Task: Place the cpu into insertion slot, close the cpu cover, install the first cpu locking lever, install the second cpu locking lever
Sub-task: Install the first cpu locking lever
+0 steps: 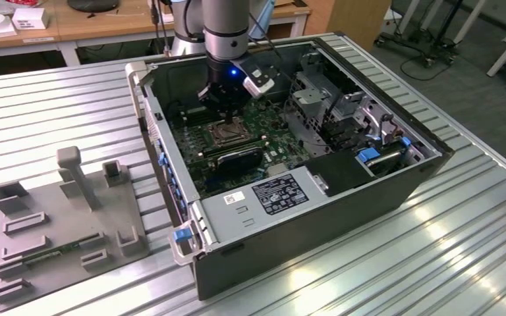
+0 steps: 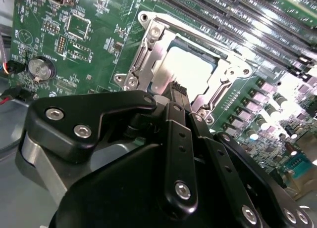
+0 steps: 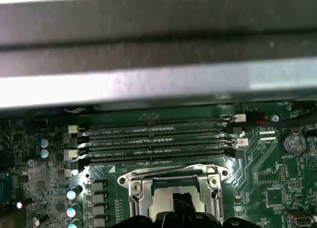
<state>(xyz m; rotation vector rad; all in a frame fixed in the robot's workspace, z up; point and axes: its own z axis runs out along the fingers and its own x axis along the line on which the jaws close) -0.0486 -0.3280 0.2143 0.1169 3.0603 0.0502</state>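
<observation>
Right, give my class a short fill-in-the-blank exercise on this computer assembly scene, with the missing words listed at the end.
1. The end effector hangs over the cpu cover, inside an open computer ____.
2. The circuit board around the insertion slot is ____ in colour.
3. In the exterior view, a grey fixture plate lies on the table to the case's ____.
4. Beside the socket in the first wrist view run long narrow black ____ slots.

Missing words: case; green; left; memory

A green motherboard (image 2: 89, 50) is seen beneath a black pincer (image 2: 176, 92), with a silvery cpu cover (image 2: 148, 60) framing a pale grey cpu (image 2: 190, 69); the surface (image 1: 464, 250) is ribbed silver.
</observation>
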